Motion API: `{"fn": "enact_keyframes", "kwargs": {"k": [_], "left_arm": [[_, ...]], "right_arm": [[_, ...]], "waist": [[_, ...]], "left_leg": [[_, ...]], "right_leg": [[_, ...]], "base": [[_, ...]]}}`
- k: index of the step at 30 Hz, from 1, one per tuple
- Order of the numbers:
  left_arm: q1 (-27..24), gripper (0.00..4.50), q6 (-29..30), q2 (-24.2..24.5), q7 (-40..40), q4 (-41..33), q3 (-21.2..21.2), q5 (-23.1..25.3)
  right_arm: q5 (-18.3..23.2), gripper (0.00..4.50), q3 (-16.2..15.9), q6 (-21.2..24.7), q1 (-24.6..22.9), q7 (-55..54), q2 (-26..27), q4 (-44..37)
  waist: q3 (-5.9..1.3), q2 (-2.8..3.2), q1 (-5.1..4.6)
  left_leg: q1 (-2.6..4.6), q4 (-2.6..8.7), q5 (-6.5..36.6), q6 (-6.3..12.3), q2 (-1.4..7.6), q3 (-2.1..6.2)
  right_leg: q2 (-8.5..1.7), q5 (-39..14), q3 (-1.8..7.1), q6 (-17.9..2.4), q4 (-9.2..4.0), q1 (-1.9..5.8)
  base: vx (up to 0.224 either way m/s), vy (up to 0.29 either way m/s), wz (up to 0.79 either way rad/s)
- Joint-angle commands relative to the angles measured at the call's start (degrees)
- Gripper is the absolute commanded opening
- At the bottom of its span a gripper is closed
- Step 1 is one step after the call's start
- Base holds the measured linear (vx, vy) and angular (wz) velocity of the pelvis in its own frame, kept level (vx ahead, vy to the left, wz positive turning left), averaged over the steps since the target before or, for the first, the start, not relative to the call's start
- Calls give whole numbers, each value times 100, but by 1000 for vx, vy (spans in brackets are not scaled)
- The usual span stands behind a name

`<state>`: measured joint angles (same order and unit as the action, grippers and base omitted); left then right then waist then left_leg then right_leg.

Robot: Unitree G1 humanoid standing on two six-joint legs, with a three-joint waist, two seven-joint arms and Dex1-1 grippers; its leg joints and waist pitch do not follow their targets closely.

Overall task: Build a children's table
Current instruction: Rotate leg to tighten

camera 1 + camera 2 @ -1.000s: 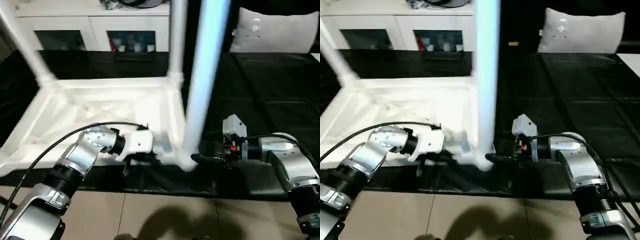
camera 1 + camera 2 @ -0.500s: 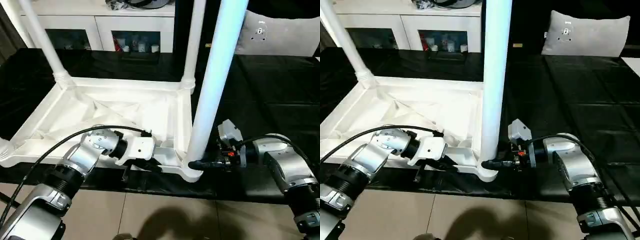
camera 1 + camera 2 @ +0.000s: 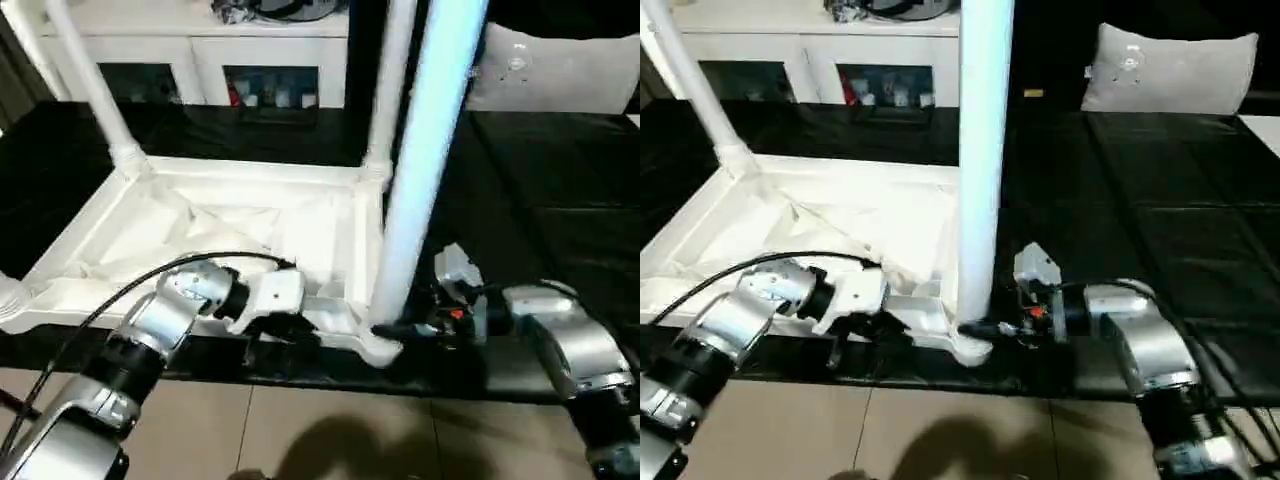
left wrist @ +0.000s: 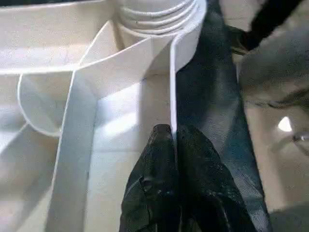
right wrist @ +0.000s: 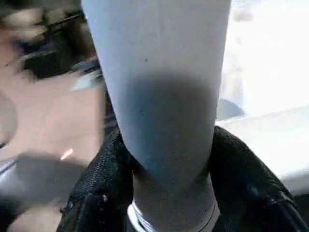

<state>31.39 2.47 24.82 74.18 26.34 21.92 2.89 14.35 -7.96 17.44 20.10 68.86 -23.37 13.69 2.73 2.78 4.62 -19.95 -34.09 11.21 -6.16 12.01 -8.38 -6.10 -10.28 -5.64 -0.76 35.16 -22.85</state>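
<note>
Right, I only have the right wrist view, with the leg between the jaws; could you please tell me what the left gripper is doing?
Observer: The left gripper has its jaws shut on the tabletop's thin rim, beside that leg's corner socket.
Operator: Thank you. Are any other legs fitted?
Observer: Yes, the far left leg and the far right leg stand upright in the far corners.

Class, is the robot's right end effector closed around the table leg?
Yes. The right end effector wraps both black fingers around the leg.
</note>
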Motion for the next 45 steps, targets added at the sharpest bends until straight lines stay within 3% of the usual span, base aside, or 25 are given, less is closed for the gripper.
{"fn": "enact_keyframes", "kwargs": {"k": [1,2,3,6,8,10,11,14,17,20,25,26,34,35,36,37,40,45], "left_arm": [[-34,0,361,-360,-276,-452,69,-160],[-52,0,701,-486,-538,-659,-52,-235],[-34,0,973,-649,-860,-766,-164,-242],[51,0,1423,-1058,-1635,-851,-355,-117],[60,0,1448,-1097,-1705,-843,-361,-88],[101,0,1764,-1475,-2320,-827,-370,220],[102,0,1793,-1487,-2349,-837,-364,231],[133,0,1860,-1510,-2509,-843,-317,327],[126,0,2033,-1502,-2662,-941,-303,411],[91,0,1881,-1327,-2586,-899,-285,485],[36,0,1611,-1128,-2356,-816,-234,474],[23,0,1519,-1076,-2280,-786,-222,465],[-51,0,729,-507,-1455,-500,-23,358],[-44,0,414,-363,-1179,-395,40,329],[-38,0,264,-309,-1058,-355,70,322],[-35,0,239,-296,-1027,-348,79,321],[49,0,-277,-60,-494,-176,290,355],[158,0,-754,47,7,18,466,310]], "right_arm": [[-110,193,-65,326,166,-898,425,99],[-174,193,71,471,270,-1486,737,197],[-231,193,134,556,367,-1869,965,297],[-404,193,196,710,603,-2651,1420,576],[-426,193,212,694,635,-2749,1463,628],[-543,193,396,366,876,-3576,1840,1087],[-535,228,408,363,874,-3588,1854,1084],[-461,266,562,318,843,-3684,1926,996],[-490,296,672,363,799,-3711,1932,857],[-490,316,665,12,625,-3313,1541,749],[-370,364,717,-90,448,-2783,1086,577],[-365,375,718,-129,417,-2649,972,549],[-226,429,743,-327,354,-1485,82,467],[-133,429,702,-318,370,-1097,-127,451],[-87,429,667,-312,368,-926,-202,432],[-78,429,656,-311,368,-887,-217,427],[89,429,454,-361,380,-71,-460,369],[152,393,160,-484,442,674,-596,376]], "waist": [[-317,-67,-48],[-309,-29,-109],[-306,-41,-204],[-315,-33,-360],[-329,-43,-399],[-359,-45,-464],[-367,-72,-466],[-405,-59,-412],[-417,-41,-356],[-405,-32,-308],[-385,-28,-233],[-387,-3,-216],[-388,-25,-172],[-390,-30,-161],[-391,-86,-135],[-387,-68,-128],[-387,-91,-89],[-377,-78,-29]], "left_leg": [[-75,451,1439,131,8,-69],[-61,458,1551,73,-4,-50],[-80,463,1615,34,-7,-42],[-112,443,1573,52,-40,-27],[-108,428,1568,109,-49,-37],[-131,412,1366,182,-38,-44],[-119,397,1264,230,-35,-61],[-141,370,798,425,-31,-81],[-131,365,549,510,-9,-83],[-114,363,701,528,-2,-96],[-101,378,876,469,-1,-101],[-100,377,881,472,-3,-97],[-103,373,954,514,0,-92],[-103,368,982,546,-3,-93],[-109,367,917,578,5,-95],[-105,371,909,579,14,-99],[-99,368,896,634,35,-103],[-89,378,949,561,43,-109]], "right_leg": [[-182,-2618,194,-740,-538,339],[-183,-2858,180,-624,-576,313],[-171,-2863,172,-606,-583,308],[-152,-2788,145,-583,-610,308],[-152,-2709,154,-610,-624,304],[-151,-2318,173,-762,-579,305],[-150,-2148,184,-844,-575,294],[-131,-1274,209,-1097,-495,338],[-128,-733,219,-1284,-424,355],[-128,-768,220,-1309,-444,357],[-133,-1098,226,-1190,-484,355],[-133,-1112,222,-1191,-479,354],[-135,-1201,213,-1179,-485,353],[-133,-1233,211,-1179,-492,355],[-136,-1196,219,-1200,-467,357],[-137,-1186,223,-1200,-463,352],[-144,-1211,225,-1198,-453,341],[-155,-1426,227,-1174,-469,324]], "base": [[0,0,0],[0,0,0],[0,0,0],[0,0,0],[0,0,0],[0,0,0],[0,0,0],[0,0,0],[0,0,0],[0,0,0],[0,0,0],[0,0,0],[0,0,0],[0,0,0],[0,0,0],[0,0,0],[0,0,0],[0,0,0]]}}
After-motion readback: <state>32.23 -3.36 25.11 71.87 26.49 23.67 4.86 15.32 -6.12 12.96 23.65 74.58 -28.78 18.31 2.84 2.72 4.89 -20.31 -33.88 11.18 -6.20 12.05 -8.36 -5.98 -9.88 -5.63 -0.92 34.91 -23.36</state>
